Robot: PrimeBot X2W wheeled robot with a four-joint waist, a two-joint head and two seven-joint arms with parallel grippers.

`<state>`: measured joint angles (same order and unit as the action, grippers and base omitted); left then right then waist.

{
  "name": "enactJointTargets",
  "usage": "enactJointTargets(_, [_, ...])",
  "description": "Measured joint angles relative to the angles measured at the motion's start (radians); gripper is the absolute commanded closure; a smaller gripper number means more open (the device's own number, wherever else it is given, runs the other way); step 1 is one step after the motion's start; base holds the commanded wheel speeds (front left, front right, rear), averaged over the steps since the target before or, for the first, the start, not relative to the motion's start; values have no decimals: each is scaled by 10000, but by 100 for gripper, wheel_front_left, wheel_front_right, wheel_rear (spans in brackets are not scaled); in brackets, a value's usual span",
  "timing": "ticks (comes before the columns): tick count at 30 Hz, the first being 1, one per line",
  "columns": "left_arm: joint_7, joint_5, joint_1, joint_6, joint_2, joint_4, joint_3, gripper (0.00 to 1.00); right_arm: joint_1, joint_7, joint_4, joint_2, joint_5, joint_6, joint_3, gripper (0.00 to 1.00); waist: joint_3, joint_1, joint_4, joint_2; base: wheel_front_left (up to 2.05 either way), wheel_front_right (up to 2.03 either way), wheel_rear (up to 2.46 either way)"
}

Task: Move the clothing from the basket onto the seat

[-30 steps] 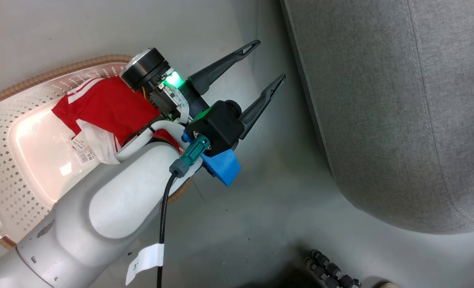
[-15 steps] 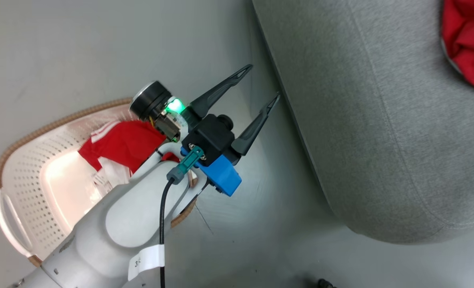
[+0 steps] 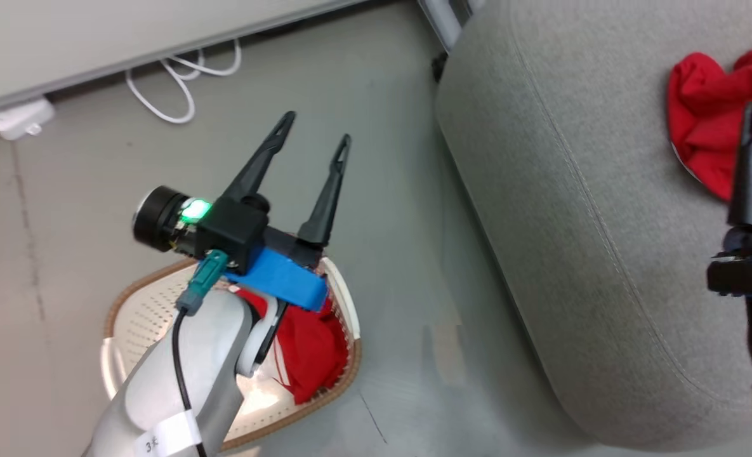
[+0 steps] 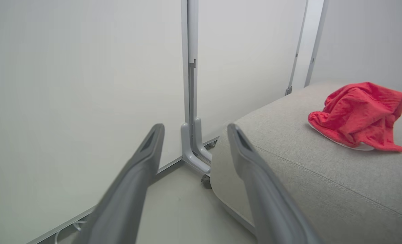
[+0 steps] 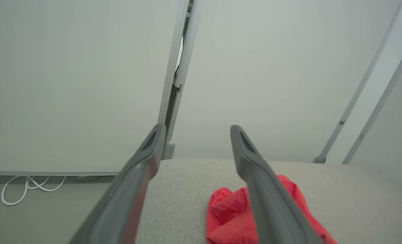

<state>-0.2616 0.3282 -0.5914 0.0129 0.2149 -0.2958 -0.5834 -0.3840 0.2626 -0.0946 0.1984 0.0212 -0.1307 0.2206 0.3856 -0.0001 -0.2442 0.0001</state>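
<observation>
Left claw (image 3: 316, 127), jaws apart and empty, hovers over the basket (image 3: 128, 304) at 7 o'clock, where a red garment (image 3: 309, 349) lies inside. Right claw (image 5: 196, 128), jaws apart, hangs over the seat (image 3: 572, 190); second garment (image 3: 712, 127) lies loose at 2 o'clock. Judged mid-task: next, dip into basket and pinch fabric.

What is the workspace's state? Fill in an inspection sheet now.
Surface: large grey fabric sofa seat beside the grey floor.
Job's things: one crumpled bright red garment lies on the seat; a second red garment lies in the oval cream perforated basket with brown rim.
Clutter: nothing seen.
Grippers: left gripper open, empty, raised near the basket; right gripper open, empty, over the seat's garment.
Cables: white cable looped on the floor by the wall; black cable along the left forearm.
Surroundings: pale wall panels, grey metal post.
</observation>
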Motion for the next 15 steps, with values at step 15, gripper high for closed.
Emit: enactJointTargets(15, [-2, -943, 2433, -140, -821, 625, 3603, 0, 713, 0, 23, -353, 86, 0, -2150, 0, -1855, 0, 1644, 0, 0, 0, 0])
